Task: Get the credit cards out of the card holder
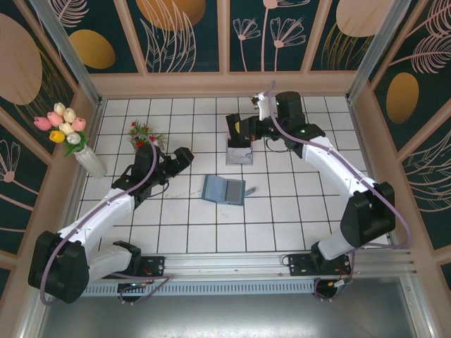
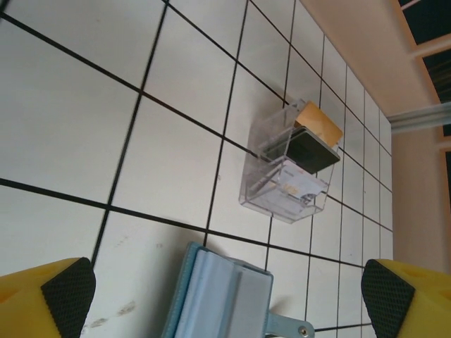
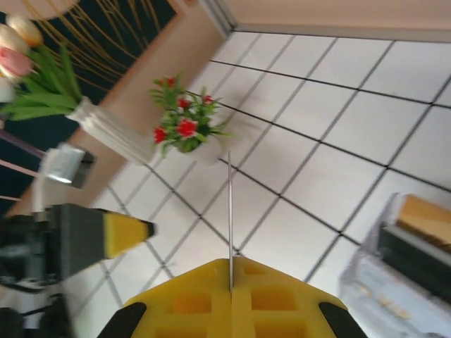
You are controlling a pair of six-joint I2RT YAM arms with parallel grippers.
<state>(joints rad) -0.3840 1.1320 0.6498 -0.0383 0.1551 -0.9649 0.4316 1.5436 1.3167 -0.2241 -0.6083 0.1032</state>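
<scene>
Left gripper (image 2: 229,294) jaws wide, empty, left of card holder (image 1: 224,189); right gripper (image 3: 230,271) jaws pinching credit card (image 3: 230,204) (edge-on, wrist view); bare bench (image 1: 282,218) around holder.

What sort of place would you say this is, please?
Probably a staged robot test booth: a white tiled tabletop boxed in by floral wall panels, a left arm and right arm bolted at its near edge, and a tulip vase as a prop.

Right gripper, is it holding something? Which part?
The right gripper pinches what looks like a credit card, seen edge-on, by its lower end.
</scene>
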